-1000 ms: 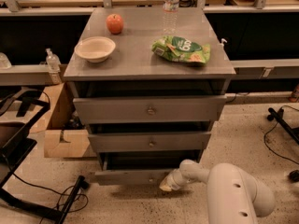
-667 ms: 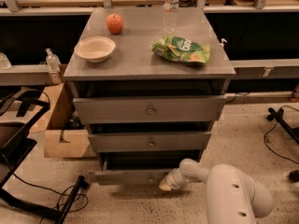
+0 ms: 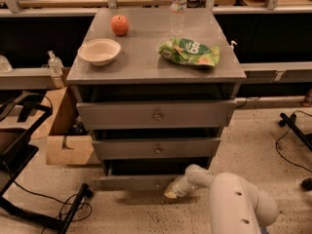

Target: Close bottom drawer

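Note:
The bottom drawer (image 3: 136,182) is the narrowest and lowest of three grey drawer fronts, with one small round knob (image 3: 157,184). It stands pulled out a little from the cabinet, with a dark gap above it. My gripper (image 3: 171,192) is at the end of the white arm (image 3: 229,199), low near the floor. It sits against the right part of the bottom drawer's front, just right of the knob.
The cabinet top (image 3: 146,62) carries an apple (image 3: 120,24), a white bowl (image 3: 99,50), a green chip bag (image 3: 191,51) and a water bottle (image 3: 178,4). A cardboard box (image 3: 66,130) and black frame with cables (image 3: 29,179) stand at the left. A chair base (image 3: 297,130) is at the right.

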{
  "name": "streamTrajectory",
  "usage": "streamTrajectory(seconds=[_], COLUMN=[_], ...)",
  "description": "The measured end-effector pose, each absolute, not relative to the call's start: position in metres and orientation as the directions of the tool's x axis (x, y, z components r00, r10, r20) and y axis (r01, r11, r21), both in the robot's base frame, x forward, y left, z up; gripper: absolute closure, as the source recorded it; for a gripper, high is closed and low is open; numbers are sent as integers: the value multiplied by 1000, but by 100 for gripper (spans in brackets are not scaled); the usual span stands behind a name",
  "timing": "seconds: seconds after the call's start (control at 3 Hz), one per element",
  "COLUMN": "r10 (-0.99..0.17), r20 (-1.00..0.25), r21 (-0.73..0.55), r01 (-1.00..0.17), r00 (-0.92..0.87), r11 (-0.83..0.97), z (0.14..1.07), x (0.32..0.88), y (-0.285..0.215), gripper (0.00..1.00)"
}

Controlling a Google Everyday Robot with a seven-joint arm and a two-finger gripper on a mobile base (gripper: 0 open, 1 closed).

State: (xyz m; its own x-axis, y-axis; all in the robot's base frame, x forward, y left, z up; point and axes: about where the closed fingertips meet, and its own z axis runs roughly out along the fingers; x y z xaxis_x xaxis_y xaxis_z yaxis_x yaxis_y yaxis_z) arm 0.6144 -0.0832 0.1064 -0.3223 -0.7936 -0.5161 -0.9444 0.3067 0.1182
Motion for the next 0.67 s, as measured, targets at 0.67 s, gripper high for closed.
streamTrajectory(seconds=[0.67], r10=[-795], r20=[-519], r21=[99], r01=[-946], r00=[-314], r11=[310], z=[109], x=[633], y=[-89], gripper=[100])
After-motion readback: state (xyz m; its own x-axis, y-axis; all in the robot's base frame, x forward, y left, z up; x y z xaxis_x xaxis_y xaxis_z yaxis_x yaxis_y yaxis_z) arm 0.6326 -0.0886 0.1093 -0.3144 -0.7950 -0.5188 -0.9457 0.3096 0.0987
